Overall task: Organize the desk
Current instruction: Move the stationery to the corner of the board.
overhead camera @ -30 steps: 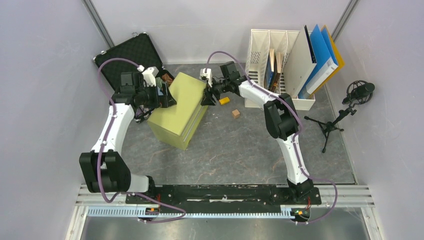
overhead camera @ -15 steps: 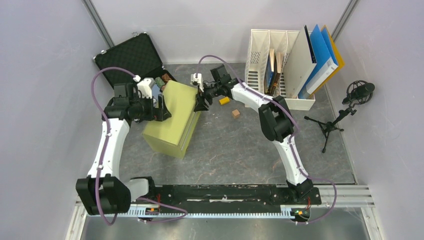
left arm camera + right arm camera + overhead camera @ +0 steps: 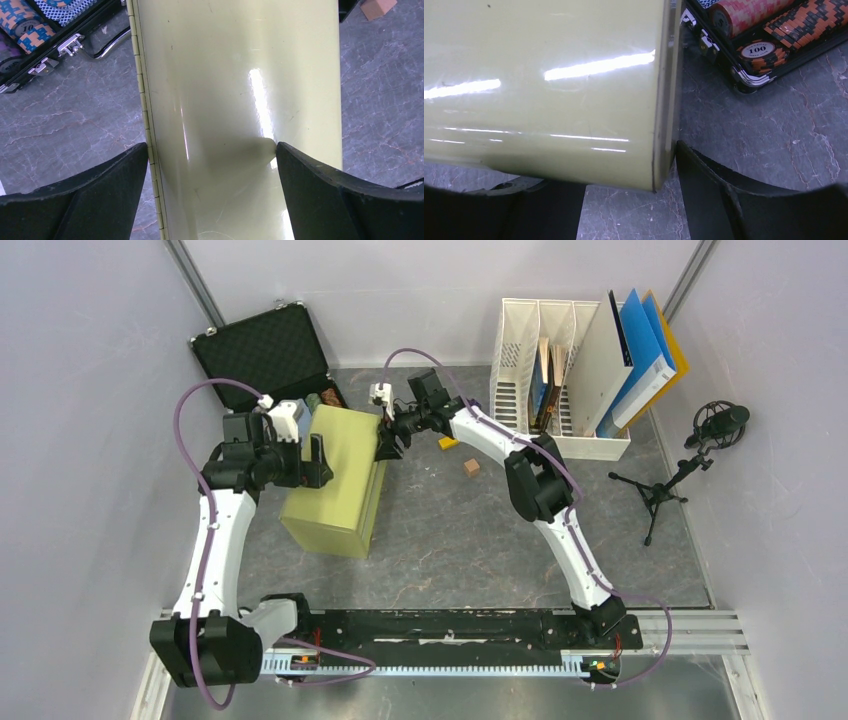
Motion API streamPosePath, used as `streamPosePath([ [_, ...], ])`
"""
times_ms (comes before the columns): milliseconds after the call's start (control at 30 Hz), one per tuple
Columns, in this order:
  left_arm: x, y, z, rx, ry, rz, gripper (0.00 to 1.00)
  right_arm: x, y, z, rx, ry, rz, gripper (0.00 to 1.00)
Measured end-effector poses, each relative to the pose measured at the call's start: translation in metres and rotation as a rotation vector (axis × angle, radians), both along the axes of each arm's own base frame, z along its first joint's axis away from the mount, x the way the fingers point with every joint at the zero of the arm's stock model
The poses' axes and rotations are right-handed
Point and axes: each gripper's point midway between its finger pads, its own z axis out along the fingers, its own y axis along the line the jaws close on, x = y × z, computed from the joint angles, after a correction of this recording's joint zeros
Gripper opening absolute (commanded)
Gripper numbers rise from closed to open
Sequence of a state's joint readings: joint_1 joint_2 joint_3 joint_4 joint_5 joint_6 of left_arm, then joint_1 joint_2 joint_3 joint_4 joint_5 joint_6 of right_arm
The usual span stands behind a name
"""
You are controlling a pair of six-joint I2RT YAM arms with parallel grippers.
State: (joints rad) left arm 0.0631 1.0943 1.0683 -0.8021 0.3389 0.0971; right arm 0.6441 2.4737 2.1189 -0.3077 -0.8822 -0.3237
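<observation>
The desk is a dark grey marbled surface. A yellow-green drawer cabinet stands on it at the left. My left gripper is open at the cabinet's left top edge. In the left wrist view its fingers are spread over the cabinet's glossy face, one beside the hinge line. My right gripper is open at the cabinet's far right corner. In the right wrist view that corner sits between the fingers, and one finger touches its edge.
An open black case with poker chips lies behind the cabinet at the far left. A small orange block and a brown block lie mid-desk. White file holders with folders stand far right. A microphone tripod stands right.
The cabinet has slid left and turned, its long side now running more front to back. Both grippers have moved left with it.
</observation>
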Motion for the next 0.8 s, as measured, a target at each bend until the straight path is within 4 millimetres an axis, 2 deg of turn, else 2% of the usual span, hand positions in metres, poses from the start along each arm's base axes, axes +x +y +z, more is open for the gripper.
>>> streamPosePath([
  [233, 0.001, -0.001, 0.0, -0.002, 0.026, -0.012, 1.0, 0.003, -0.011, -0.001, -0.014, -0.028, -0.052, 0.72],
  [367, 0.003, -0.002, 0.0, -0.004, 0.035, -0.029, 1.0, 0.003, -0.04, -0.006, -0.074, -0.08, -0.092, 0.72],
  [500, 0.006, -0.004, 0.0, -0.011, 0.041, -0.04, 1.0, 0.013, -0.086, -0.014, -0.154, -0.12, -0.146, 0.72],
  [600, 0.008, -0.006, 0.0, -0.021, 0.04, -0.051, 1.0, 0.011, -0.123, -0.021, -0.224, -0.144, -0.175, 0.71],
  [700, 0.01, -0.009, 0.0, -0.035, 0.037, -0.063, 1.0, -0.001, -0.147, -0.021, -0.274, -0.169, -0.174, 0.71],
  [800, 0.012, -0.012, 0.0, -0.047, 0.033, -0.074, 1.0, -0.021, -0.155, -0.017, -0.305, -0.19, -0.13, 0.7],
])
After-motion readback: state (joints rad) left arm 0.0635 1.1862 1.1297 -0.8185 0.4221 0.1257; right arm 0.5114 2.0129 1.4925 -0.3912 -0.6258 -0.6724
